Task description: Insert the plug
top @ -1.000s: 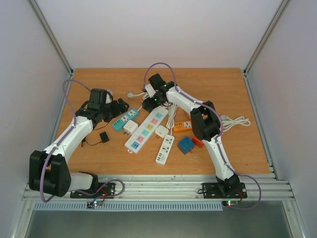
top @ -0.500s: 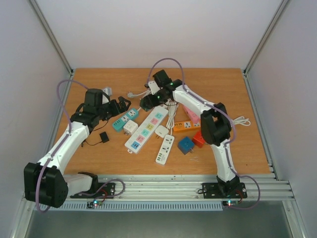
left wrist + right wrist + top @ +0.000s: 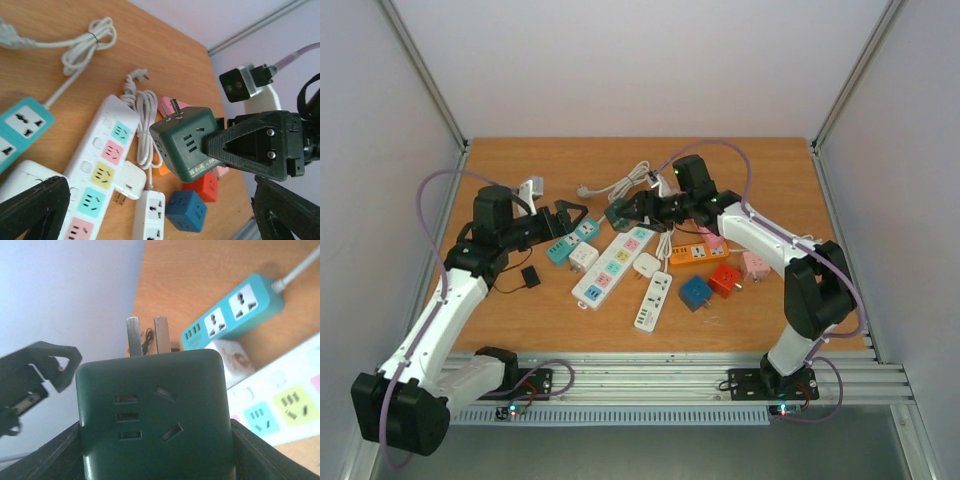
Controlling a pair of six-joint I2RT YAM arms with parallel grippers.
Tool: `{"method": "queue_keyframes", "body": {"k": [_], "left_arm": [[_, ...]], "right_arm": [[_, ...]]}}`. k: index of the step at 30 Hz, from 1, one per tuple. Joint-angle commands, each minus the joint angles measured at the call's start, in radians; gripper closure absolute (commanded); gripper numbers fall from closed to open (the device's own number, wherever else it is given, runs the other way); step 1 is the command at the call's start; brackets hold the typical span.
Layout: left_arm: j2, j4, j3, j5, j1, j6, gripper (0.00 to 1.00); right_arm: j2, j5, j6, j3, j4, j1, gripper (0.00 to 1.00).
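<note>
My right gripper (image 3: 628, 211) is shut on a dark green cube plug (image 3: 617, 214) and holds it above the table. Its two metal prongs (image 3: 146, 334) point up in both wrist views. In the right wrist view the cube (image 3: 152, 410) fills the space between my fingers. In the left wrist view the cube (image 3: 186, 144) hangs to the right of the white power strip with coloured sockets (image 3: 95, 170), which lies at the table's middle (image 3: 615, 262). My left gripper (image 3: 565, 215) is open and empty, a little left of the cube, above the teal power strip (image 3: 570, 240).
A small white strip (image 3: 653, 300), a blue cube (image 3: 696, 292), a red cube (image 3: 725, 280), a pink cube (image 3: 755, 265) and an orange strip (image 3: 688, 254) lie right of the middle. Two white adapters (image 3: 583, 256) sit by the strips. A black adapter (image 3: 530, 277) lies left. A coiled white cable (image 3: 632, 180) lies behind.
The right arm's elbow has swung out to the right, and the gripper now points left with the green cube. The left arm has drawn back leftward, with its gripper still by the teal strip.
</note>
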Motion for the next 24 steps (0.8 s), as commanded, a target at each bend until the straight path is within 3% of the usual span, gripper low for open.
{"method": "queue_keyframes", "body": {"k": [1,4,8,11,18,24], "left_arm": [[0.036,0.146,-0.055,0.132,0.003,-0.129,0.01],[0.109,0.273,-0.055,0.23,-0.006,-0.236,0.01],[0.151,0.326,-0.056,0.276,-0.026,-0.296,0.01],[0.164,0.371,-0.091,0.281,-0.044,-0.336,0.02],[0.172,0.73,-0.235,0.314,-0.131,-0.555,0.08],[0.185,0.895,-0.275,0.317,-0.152,-0.684,0.08]], "right_arm": [[-0.104,-0.146,0.265,-0.101,0.221,-0.017,0.53],[-0.145,-0.148,0.303,-0.156,0.24,-0.034,0.52],[-0.163,-0.194,0.352,-0.187,0.284,-0.051,0.53],[-0.16,-0.243,0.409,-0.202,0.345,-0.061,0.53],[-0.172,-0.327,0.526,-0.26,0.455,-0.071,0.53],[-0.176,-0.362,0.603,-0.305,0.569,-0.07,0.53]]}}
